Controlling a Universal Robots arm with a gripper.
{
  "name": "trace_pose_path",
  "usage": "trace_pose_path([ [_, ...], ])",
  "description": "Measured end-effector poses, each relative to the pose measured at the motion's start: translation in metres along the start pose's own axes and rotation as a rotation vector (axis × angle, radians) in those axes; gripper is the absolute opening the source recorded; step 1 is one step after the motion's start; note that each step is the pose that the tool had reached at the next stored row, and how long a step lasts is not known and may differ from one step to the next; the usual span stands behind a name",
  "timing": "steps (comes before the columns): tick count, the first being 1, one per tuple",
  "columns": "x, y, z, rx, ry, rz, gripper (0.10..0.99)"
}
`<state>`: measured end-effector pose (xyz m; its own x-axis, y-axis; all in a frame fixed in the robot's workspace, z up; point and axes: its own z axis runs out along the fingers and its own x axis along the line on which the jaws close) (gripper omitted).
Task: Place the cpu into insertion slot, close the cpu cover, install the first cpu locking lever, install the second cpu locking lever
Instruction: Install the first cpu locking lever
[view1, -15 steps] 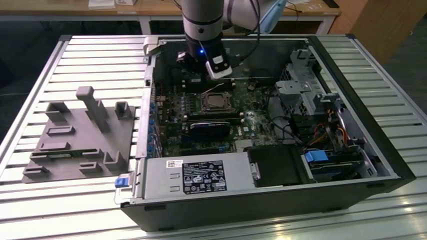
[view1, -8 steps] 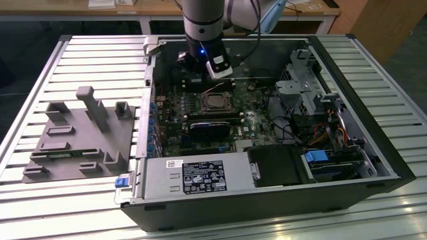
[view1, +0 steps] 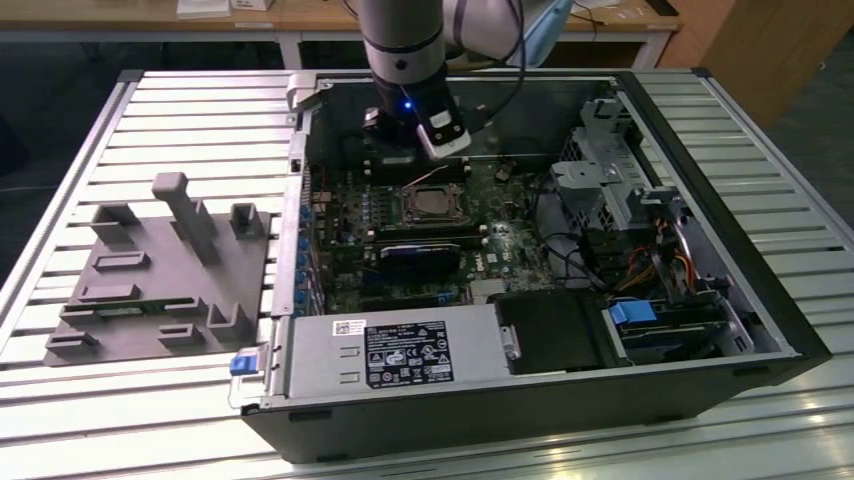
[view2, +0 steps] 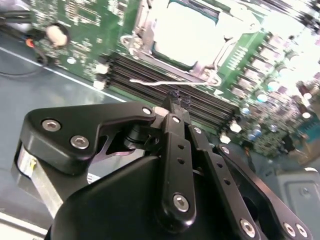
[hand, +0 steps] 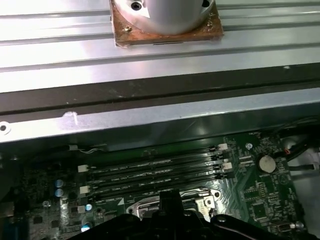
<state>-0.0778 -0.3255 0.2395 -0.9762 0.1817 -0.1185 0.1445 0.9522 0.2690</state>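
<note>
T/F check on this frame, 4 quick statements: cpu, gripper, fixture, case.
1. The cpu sits in the insertion slot. True.
2. The gripper is holding the cpu. False: it is shut on nothing and hangs over the memory slots beside the socket.
3. The grey fixture lies inside the computer case. False: it sits on the table, on the exterior view's left of the case.
4. The computer case lies open on a slatted table. True.
</note>
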Motion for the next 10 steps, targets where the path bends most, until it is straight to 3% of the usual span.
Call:
trace_pose_path([
  [2, -0.0001, -0.0008, 0.0003, -0.004, -0.0195, -0.005, 0.102],
  [4, -0.0001, -0.0016, 0.0010, -0.008, -0.0301, -0.007, 0.102],
  [10, 0.0004, -0.0039, 0.0059, -0.027, -0.0356, -0.006, 0.102],
])
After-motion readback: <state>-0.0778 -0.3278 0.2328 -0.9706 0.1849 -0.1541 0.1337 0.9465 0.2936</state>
